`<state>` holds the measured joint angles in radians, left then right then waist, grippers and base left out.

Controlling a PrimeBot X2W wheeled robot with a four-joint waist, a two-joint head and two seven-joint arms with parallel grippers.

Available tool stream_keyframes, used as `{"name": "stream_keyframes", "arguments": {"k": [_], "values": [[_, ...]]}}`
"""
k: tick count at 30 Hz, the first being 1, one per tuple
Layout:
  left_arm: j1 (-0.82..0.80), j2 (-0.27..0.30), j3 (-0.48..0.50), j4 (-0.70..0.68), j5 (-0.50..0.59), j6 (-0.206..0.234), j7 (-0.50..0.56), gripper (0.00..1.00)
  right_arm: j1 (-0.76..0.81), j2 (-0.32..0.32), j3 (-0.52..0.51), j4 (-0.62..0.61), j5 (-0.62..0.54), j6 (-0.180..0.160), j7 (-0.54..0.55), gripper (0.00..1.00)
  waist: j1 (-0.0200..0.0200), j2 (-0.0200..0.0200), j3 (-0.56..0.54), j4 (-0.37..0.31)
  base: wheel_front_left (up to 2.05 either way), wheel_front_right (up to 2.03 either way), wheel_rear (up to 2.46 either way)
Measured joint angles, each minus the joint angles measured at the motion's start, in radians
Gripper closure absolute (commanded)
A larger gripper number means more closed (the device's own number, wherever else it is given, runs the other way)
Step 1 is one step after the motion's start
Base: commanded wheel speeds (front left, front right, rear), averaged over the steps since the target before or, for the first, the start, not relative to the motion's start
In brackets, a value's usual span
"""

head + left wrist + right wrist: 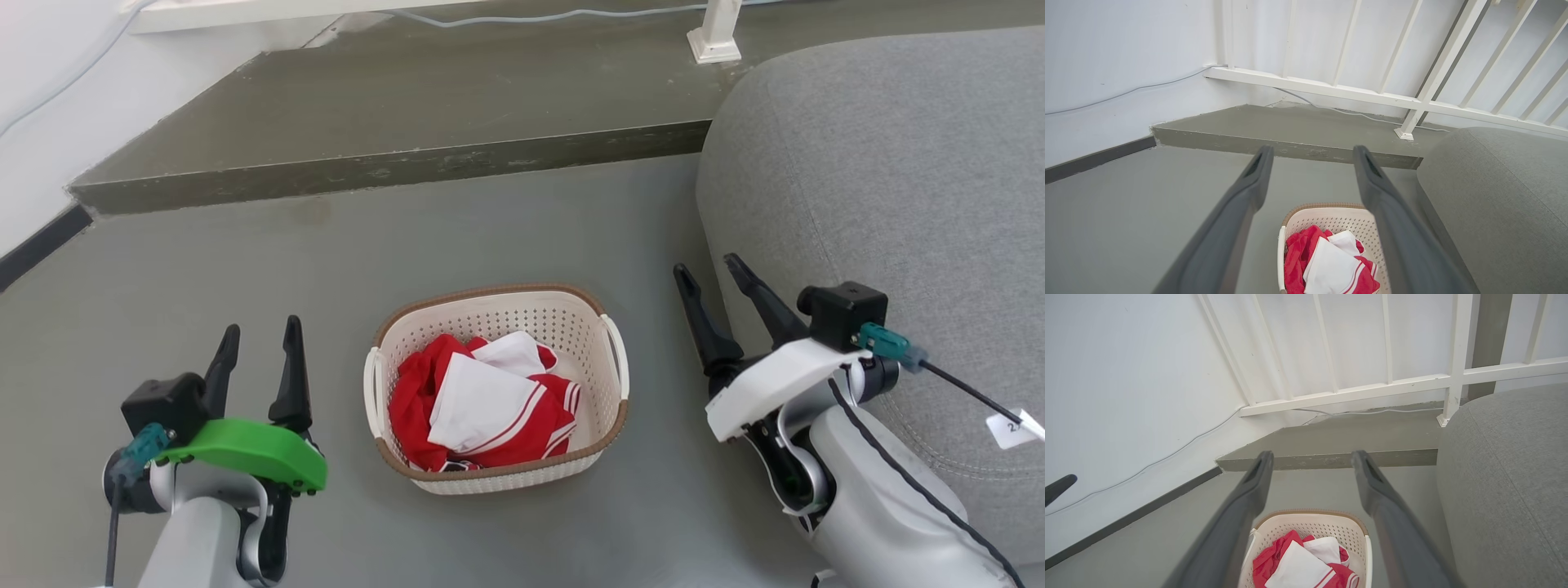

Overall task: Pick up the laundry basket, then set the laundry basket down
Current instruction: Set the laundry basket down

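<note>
Left hand [263,327] and right hand [705,265] flank the laundry basket [506,320], jaws apart.

Laundry basket [506,320] upright on the grey floor [245,269], loaded.
It is a small cream-white plastic tub, rounded-rectangular, its walls pierced with rows of little holes, with a brown woven-look rim [490,291] around the top and a white handle [618,355] on each of its two sides. It stands level with its open mouth up. Crumpled red and white clothes [482,404] lie inside, below the rim, piled toward its near end.
</note>
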<state>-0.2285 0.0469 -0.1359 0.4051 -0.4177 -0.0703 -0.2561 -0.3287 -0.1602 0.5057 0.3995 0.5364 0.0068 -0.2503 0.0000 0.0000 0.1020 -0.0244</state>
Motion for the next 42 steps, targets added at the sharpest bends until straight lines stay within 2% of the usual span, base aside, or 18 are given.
{"name": "stream_keyframes", "arguments": {"k": [23,42], "values": [[0.078,-0.005,0.025,-0.091,0.035,0.009,0.000,0.00,0.095,0.016,-0.062,-0.064,-0.070,-0.007,0.000,0.00,0.0000,0.0000,0.006,-0.002,0.00,0.00,0.00],[0.110,-0.006,0.016,-0.121,0.034,0.000,0.000,0.00,0.125,0.038,-0.104,-0.080,-0.107,0.010,0.000,0.00,0.0000,0.0000,0.012,-0.007,0.00,0.00,0.00]]}}
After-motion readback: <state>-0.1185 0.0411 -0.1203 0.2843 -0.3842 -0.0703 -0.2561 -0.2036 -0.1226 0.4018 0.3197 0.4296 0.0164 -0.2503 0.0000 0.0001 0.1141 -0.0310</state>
